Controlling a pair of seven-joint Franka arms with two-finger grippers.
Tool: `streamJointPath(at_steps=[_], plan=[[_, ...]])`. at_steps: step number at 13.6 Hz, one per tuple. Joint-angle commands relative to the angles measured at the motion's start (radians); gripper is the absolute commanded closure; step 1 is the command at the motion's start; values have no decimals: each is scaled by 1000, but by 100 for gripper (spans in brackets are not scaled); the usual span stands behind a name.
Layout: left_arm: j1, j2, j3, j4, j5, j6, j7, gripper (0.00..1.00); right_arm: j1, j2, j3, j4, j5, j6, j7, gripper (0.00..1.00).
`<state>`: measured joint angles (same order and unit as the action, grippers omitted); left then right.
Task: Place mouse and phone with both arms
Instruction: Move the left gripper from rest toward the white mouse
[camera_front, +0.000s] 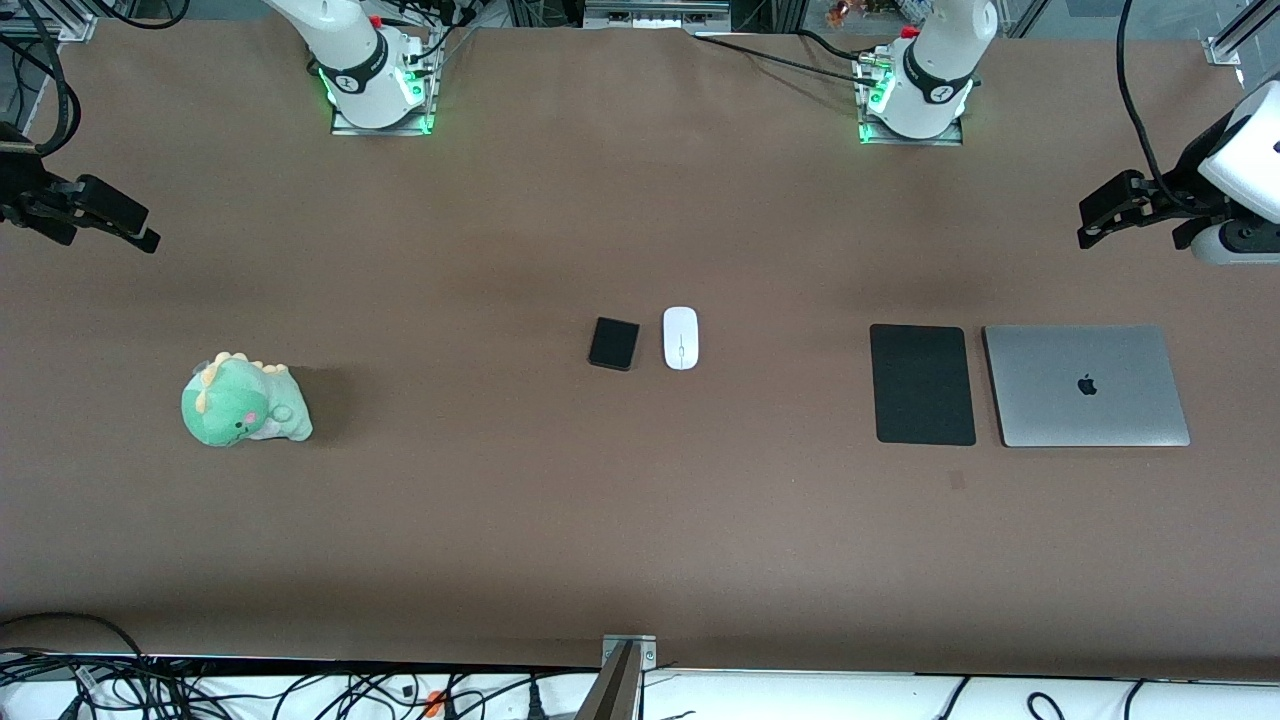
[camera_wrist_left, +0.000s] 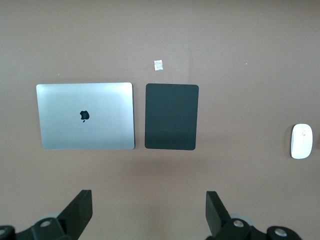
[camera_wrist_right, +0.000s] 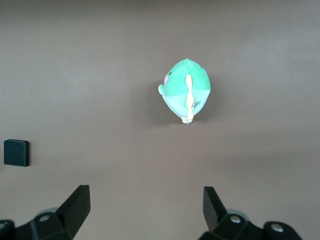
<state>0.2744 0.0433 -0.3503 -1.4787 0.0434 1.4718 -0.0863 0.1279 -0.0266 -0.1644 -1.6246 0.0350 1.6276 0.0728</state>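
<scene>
The white oval mouse (camera_front: 681, 338) and the small black phone (camera_front: 613, 343) lie side by side on the brown table (camera_front: 640, 520), near its middle. The phone is toward the right arm's end. The mouse also shows in the left wrist view (camera_wrist_left: 302, 141), and the phone in the right wrist view (camera_wrist_right: 16, 152). My left gripper (camera_front: 1092, 225) is open and empty, up over bare table at the left arm's end; it also shows in its wrist view (camera_wrist_left: 149, 210). My right gripper (camera_front: 140, 232) is open and empty over bare table at the right arm's end (camera_wrist_right: 146, 207).
A flat black mat (camera_front: 922, 384) and a closed silver laptop (camera_front: 1086, 385) lie side by side toward the left arm's end. A green plush dinosaur (camera_front: 243, 402) sits toward the right arm's end. A small pale tag (camera_wrist_left: 158, 65) lies by the mat.
</scene>
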Motion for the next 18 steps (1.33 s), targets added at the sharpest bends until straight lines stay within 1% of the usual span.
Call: streamJointPath(at_steps=[1,4,6,8,11,12,14,18], plan=[[12,-30,-10,-32,20,15,25,0,1,-9,2,5,-1,-5,4,0],[8,-25,-13,-32,18,13,23,0,1,-7,2,5,-1,-3,-4,0],[-7,-1,-25,-34,3,9,10,0,2,-7,2,5,-1,-5,-4,0],[-20,44,-87,-32,3,15,-24,0,4,-7,2,5,-1,-5,-4,0],[-47,133,-188,-32,12,65,-174,0,12,-7,3,5,-1,-5,-2,0],[-84,168,-205,-31,18,88,-235,0,12,-7,3,5,-1,-5,-2,0],[-167,232,-203,-32,33,143,-349,0,12,-7,2,5,-1,-5,-4,0],[-312,363,-203,-31,113,264,-496,0,12,-7,2,3,-1,-5,-4,0]])
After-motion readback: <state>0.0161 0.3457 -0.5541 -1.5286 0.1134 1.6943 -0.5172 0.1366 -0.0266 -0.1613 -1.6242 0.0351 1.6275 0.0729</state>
